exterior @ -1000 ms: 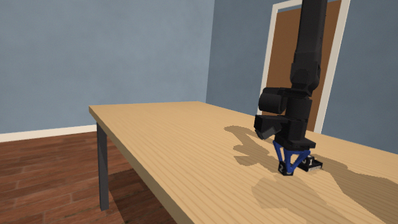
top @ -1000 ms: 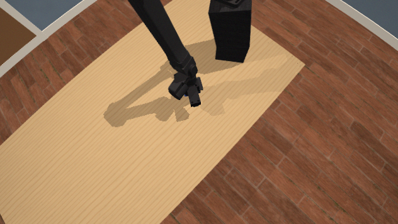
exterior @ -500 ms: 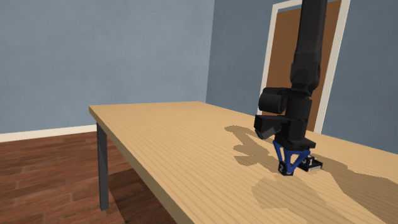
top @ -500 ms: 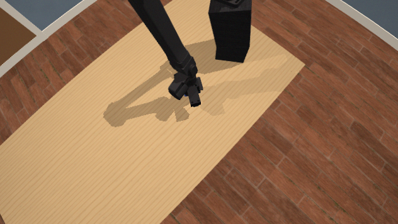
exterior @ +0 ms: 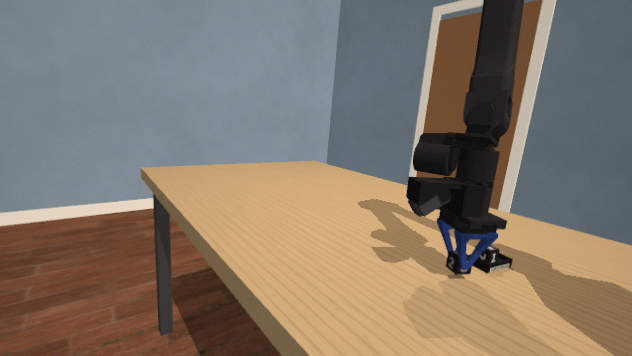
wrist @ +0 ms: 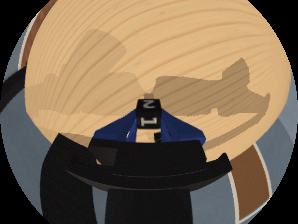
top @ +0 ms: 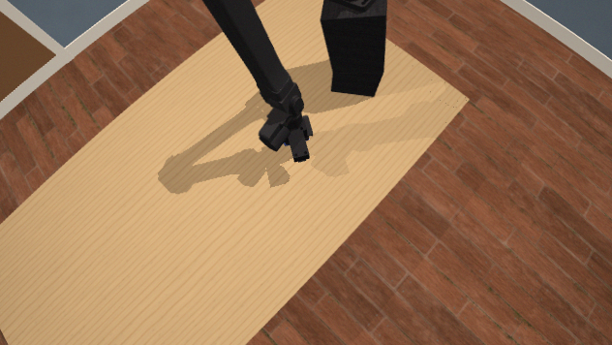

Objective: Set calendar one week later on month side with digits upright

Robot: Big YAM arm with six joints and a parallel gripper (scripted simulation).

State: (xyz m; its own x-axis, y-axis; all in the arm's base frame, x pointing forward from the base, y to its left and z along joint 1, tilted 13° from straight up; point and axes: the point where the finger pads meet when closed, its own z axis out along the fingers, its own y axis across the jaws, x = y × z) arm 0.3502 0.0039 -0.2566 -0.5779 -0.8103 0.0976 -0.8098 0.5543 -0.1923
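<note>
In the exterior view my gripper (exterior: 465,267) points straight down, its blue fingers reaching the table. It is shut on a small black date cube (exterior: 453,261) that shows a white 2 on its side. A second black cube (exterior: 492,257) showing a 1 stands just right of it in the low black tray (exterior: 497,265), whose front edge has a pale label. In the wrist view the held cube (wrist: 148,115) sits between the blue fingertips, with digits on two faces. In the top view the arm's wrist (top: 286,131) hides the cubes and the tray.
The arm's tall black base (top: 355,46) stands at the table's far end. The wooden table's edges are well away from the gripper. A door (exterior: 475,100) is behind the arm.
</note>
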